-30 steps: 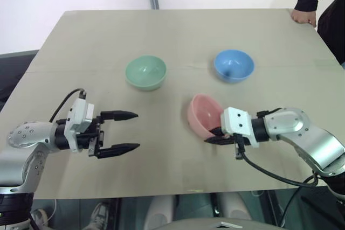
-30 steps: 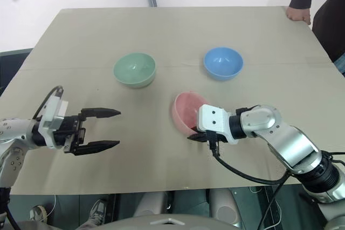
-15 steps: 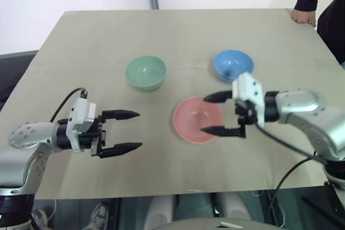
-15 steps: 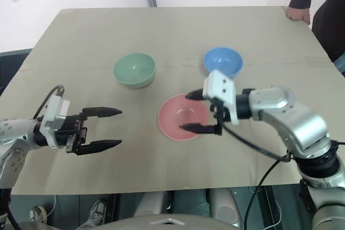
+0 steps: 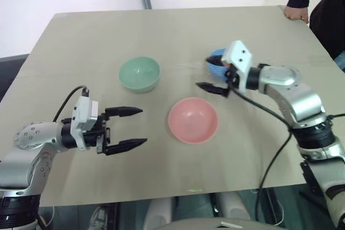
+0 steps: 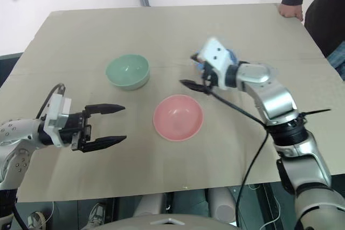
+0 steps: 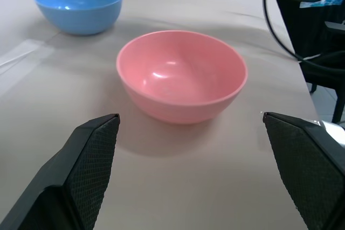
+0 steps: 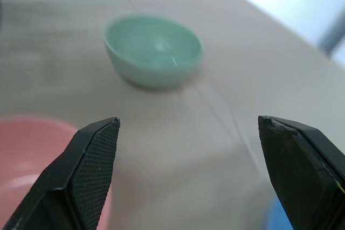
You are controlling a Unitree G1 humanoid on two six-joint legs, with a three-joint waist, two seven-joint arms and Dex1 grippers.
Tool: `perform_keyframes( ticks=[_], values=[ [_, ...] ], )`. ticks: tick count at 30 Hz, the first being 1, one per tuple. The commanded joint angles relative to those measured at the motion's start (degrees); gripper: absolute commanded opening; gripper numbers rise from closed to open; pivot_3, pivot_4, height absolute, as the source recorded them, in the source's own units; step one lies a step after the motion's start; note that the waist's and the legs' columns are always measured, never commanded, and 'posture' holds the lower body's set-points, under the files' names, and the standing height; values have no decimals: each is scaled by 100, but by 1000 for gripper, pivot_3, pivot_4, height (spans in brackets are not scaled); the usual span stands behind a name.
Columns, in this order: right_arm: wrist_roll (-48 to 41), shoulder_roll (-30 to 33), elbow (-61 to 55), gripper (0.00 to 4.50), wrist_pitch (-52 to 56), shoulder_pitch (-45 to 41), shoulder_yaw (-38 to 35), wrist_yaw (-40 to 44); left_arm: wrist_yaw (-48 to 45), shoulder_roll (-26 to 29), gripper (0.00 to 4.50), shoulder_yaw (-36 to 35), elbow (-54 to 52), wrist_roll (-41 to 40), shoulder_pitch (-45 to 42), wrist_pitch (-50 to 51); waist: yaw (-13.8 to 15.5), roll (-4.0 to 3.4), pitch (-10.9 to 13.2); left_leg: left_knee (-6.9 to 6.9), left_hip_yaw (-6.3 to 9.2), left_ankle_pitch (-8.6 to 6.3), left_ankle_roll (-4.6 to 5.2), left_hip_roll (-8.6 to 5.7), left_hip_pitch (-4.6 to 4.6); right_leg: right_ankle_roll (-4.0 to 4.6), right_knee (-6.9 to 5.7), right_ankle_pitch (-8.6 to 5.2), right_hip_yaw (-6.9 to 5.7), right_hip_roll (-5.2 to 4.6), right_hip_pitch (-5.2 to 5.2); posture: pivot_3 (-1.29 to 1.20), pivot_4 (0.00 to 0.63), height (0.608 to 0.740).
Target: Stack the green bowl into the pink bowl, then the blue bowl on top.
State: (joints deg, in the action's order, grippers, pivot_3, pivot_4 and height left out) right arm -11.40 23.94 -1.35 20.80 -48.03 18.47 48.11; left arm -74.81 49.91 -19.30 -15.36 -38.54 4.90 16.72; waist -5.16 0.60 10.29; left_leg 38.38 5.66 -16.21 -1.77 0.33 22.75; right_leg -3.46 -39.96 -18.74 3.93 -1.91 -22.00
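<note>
The table carries three separate upright bowls: green bowl at left, pink bowl nearest, blue bowl behind. Right gripper is seen spread wide and empty before the blue bowl. Left gripper, likewise agape, faces the pink bowl.

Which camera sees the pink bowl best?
The left wrist view: the pink bowl sits whole and close, upright on the table. The two eye views show it whole but farther off. The right wrist view catches just a piece of its rim.
</note>
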Motion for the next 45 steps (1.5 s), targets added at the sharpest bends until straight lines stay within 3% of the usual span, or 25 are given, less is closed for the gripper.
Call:
perform_keyframes(
  ticks=[1, 12, 20, 24, 26, 27, 29, 31, 35, 39, 42, 45],
  values=[
    [459, -462, 609, 4438, -797, -446, 372, 30, 81, -4, 4500, -434, -164, -94, 241, -38, -18, 1, 0, 1, 2, 0, 0, 1, -1, 0, -4, 0, -1, 0, 0, 0, 150, 740],
    [1947, -1554, 3008, 4438, -2761, -1499, 1124, -180, 275, -118, 4500, -985, -604, -162, 898, -20, -42, 0, 0, 1, 9, 6, -12, 0, -3, 1, -5, 0, -5, -3, -2, 0, 150, 740],
    [2562, -1913, 4010, 4438, -3496, -1799, 1236, -396, 551, -191, 4500, -1257, -844, -270, 1149, 61, -41, 0, 0, -1, 9, 8, -15, 0, -2, 1, -7, 0, -4, -3, -4, 0, 150, 740],
    [2617, -2075, 4475, 4438, -3709, -2029, 1057, -556, 883, -301, 4500, -1378, -867, -328, 1078, 87, -49, 0, 0, -2, 10, 10, -18, 0, -4, 1, -11, 0, -4, 0, -5, 0, 150, 740],
    [2068, -2139, 4266, 4438, -3310, -2013, 620, -273, 1266, -372, 4500, -1414, -883, -318, 887, 151, -47, -1, 0, -3, 10, 10, -19, 0, -4, 1, -11, 0, -4, 0, -7, 0, 150, 740],
    [1608, -2064, 3868, 4438, -3014, -1908, 347, 49, 1415, -359, 4500, -1424, -888, -343, 776, 223, -35, -1, 1, -3, 10, 10, -19, 1, -4, 1, -11, 0, -4, 0, -7, 0, 150, 740],
    [252, -1433, 1957, 4438, -1808, -1231, -217, 994, 1592, -156, 4500, -1426, -757, -303, 394, 332, 20, 2, -1, 1, 28, 10, -19, 2, 11, 1, -5, 1, -21, -9, -2, 0, 150, 740],
    [-662, -870, 414, 4438, -799, -574, -591, 1407, 1671, 29, 4500, -1404, -636, -222, 106, 418, 174, 9, -5, 1, 41, 10, -19, -2, 15, 1, 5, 1, -31, -14, 5, 0, 150, 740],
    [-1844, 1134, -2262, 4438, 1191, 1124, -1411, 1620, 1896, 482, 4500, -1067, -298, 427, -572, 263, 349, 2, -1, 0, 57, 6, -12, -19, 21, 1, 20, 0, -91, -45, 16, 0, 150, 740],
    [-2581, 2251, -3472, 4438, 2343, 2386, -2622, 1048, 2321, 1013, 4500, -518, 11, 1263, -1279, 417, 250, -12, 8, -1, 34, -6, 11, -21, 6, 1, 8, 0, -79, -31, 17, 0, 150, 740],
    [-2506, 2579, -3756, 4438, 2606, 3015, -3192, 628, 2384, 1449, 4500, 153, 283, 1876, -1959, 434, 207, -12, 8, -2, 16, -6, 12, -9, -18, 2, -10, 1, -63, -5, 22, 0, 150, 740],
    [-2181, 2728, -3814, 4438, 2438, 3489, -3356, 343, 1868, 1948, 4500, 1158, 513, 2636, -2635, 88, 192, -12, 8, -2, -10, -6, 11, -7, -22, 6, -13, 3, -63, 1, 25, 0, 150, 740]
  ],
)
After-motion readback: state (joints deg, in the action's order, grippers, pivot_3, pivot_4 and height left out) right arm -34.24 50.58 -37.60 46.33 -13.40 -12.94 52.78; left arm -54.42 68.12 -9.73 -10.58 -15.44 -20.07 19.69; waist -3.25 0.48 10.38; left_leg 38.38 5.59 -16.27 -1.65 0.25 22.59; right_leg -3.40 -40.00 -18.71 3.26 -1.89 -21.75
